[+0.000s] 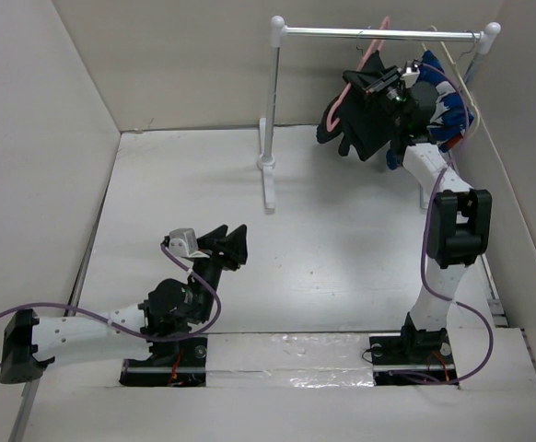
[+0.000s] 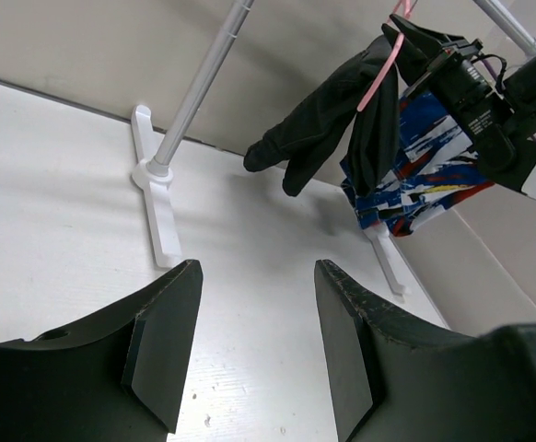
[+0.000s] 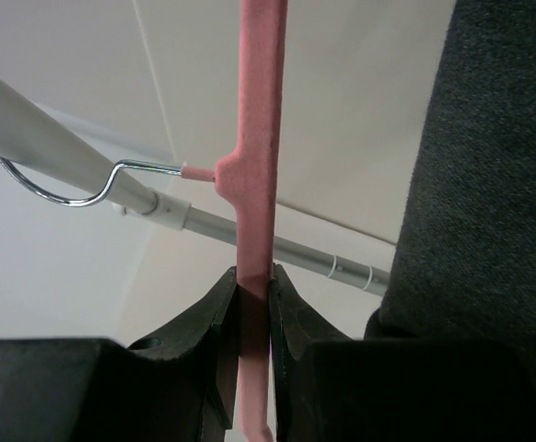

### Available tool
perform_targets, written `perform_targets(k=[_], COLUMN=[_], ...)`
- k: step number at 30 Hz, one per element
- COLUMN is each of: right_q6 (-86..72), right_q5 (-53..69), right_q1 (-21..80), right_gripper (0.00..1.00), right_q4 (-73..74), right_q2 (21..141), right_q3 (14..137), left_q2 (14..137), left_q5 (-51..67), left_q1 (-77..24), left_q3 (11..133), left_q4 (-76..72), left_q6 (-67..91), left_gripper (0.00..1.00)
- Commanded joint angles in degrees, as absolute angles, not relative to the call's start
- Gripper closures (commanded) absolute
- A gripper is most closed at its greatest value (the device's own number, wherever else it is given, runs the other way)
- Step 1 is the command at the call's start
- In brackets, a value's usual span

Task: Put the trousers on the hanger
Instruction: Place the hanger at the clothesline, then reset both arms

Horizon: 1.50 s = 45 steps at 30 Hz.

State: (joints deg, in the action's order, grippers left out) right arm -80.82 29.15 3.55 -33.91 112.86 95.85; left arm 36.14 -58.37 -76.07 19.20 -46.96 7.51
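Black trousers (image 1: 365, 124) hang bunched under the rail (image 1: 378, 34) at the far right, with the right gripper (image 1: 385, 85) up against them. The left gripper (image 1: 229, 241) sits well above the table (image 1: 323, 249).

From the left wrist, its jaws stand wide apart and hold nothing. A patterned garment (image 2: 415, 175) hangs behind the trousers.

From the right wrist, the jaws pinch the pink hanger (image 3: 261, 92), whose hook (image 3: 65, 191) is over the rail.

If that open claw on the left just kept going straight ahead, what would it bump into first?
The left gripper would likely meet the rack's upright pole first; depth is unclear.
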Motion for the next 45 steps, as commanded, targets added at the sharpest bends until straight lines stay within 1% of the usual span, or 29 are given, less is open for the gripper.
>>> perform_targets(k=[1,2,3,6,7,8,12,15,19,20,22,23,25,26,27,28,29,30,31,32,33,34,35,36,37,38,40,42,45], right_q6=[-80.42,-80.68,-80.86,-81.12,-81.04,-80.77,-77.18,-76.03,-71.29,-69.28,-66.46,-63.66,-60.83,-57.69,-56.00,-54.42,-50.23,-47.66,-45.03,-39.43,-36.59,-34.13,-28.79,-26.13,-24.02,-19.21,-14.87,-12.40,-12.92], right_q5=[31.02,31.11,31.29,32.17,32.25,32.26,33.04,33.58,34.54,34.63,36.29,37.34,40.67,42.09,43.14,44.46,45.08,45.52,45.70,45.27,44.57,42.47,41.15,39.83,36.60,34.91,30.09,28.57,28.03], right_q1=[3.16,3.16,3.16,3.16,3.16,3.16,2.64,1.49,0.26,0.26,0.26,0.26,1.13,1.75,2.54,3.51,5.43,6.32,7.02,7.55,8.43,8.44,8.44,8.96,8.96,8.96,8.96,8.96,8.96], right_gripper=[1.00,0.98,0.86,0.58,0.18,0.00,0.00,0.00,0.00,0.00,0.00,0.00,0.00,0.00,0.00,0.00,0.00,0.00,0.00,0.00,0.00,0.00,0.00,0.00,0.00,0.00,0.00,0.00,0.00], right_q4=[-44.90,-46.04,-48.58,-52.19,-52.90,-53.35,-51.33,-52.47,-51.24,-51.59,-51.51,-51.24,-52.20,-52.12,-51.77,-50.64,-49.23,-47.13,-41.28,-37.04,-33.00,-24.87,-19.65,-14.64,-4.67,0.74,14.16,18.27,18.73], right_q2=[110.57,110.57,110.31,109.26,108.73,108.20,104.60,100.56,92.92,90.99,85.19,83.16,77.28,75.17,72.97,68.25,65.85,63.22,57.62,54.52,51.19,47.59,40.07,36.34,32.82,26.61,21.73,16.90,15.29], right_q3=[97.57,95.04,93.53,88.70,87.55,86.50,84.11,80.70,73.32,69.04,64.71,60.25,55.05,52.41,46.73,43.80,41.07,36.35,34.30,32.36,30.52,27.63,26.81,26.37,26.28,27.50,29.78,30.94,29.28], left_q2=[37.00,37.26,37.79,39.54,39.99,40.34,41.39,41.48,41.49,41.40,41.40,41.48,42.27,42.88,44.37,45.43,46.48,48.93,50.17,51.23,52.63,52.73,52.65,51.34,50.37,49.23,45.63,41.77,37.81], left_q5=[-59.06,-58.98,-59.06,-59.94,-60.03,-60.03,-60.03,-60.03,-58.54,-57.32,-56.08,-54.42,-52.39,-49.60,-47.57,-44.68,-37.77,-34.57,-31.67,-27.12,-25.77,-25.14,-24.01,-23.12,-22.07,-19.71,-17.76,-16.88,-15.74], left_q1=[-76.29,-76.29,-76.29,-76.29,-76.29,-76.29,-76.29,-75.77,-73.57,-73.04,-70.94,-70.06,-66.82,-65.40,-63.74,-59.63,-57.50,-55.57,-53.63,-50.92,-50.28,-50.27,-50.27,-50.27,-50.27,-50.27,-50.27,-50.27,-50.27], left_q3=[20.21,20.39,20.48,21.18,21.36,21.71,22.06,21.97,22.50,22.76,23.03,23.29,23.73,24.51,25.04,25.57,26.53,26.98,27.42,28.38,28.82,29.09,28.48,27.78,26.99,25.16,23.47,21.28,18.20], left_q4=[-49.48,-49.48,-49.40,-49.22,-49.04,-48.87,-48.78,-48.78,-46.15,-45.27,-43.34,-42.46,-40.01,-38.86,-36.50,-35.52,-34.72,-34.11,-33.58,-32.79,-32.00,-31.21,-31.38,-31.64,-32.60,-33.04,-33.40,-32.61,-32.08], left_q6=[6.59,6.59,6.59,6.42,6.42,6.50,6.50,6.68,8.96,9.66,11.59,12.56,15.28,16.51,17.65,19.67,20.30,20.82,22.05,22.93,23.72,24.34,24.61,24.87,25.05,25.83,26.63,28.81,31.02], left_gripper=[0.51,0.51,0.51,0.50,0.50,0.50,0.50,0.50,0.50,0.49,0.48,0.46,0.44,0.43,0.42,0.41,0.41,0.41,0.41,0.42,0.43,0.43,0.43,0.43,0.43,0.43,0.44,0.45,0.45])
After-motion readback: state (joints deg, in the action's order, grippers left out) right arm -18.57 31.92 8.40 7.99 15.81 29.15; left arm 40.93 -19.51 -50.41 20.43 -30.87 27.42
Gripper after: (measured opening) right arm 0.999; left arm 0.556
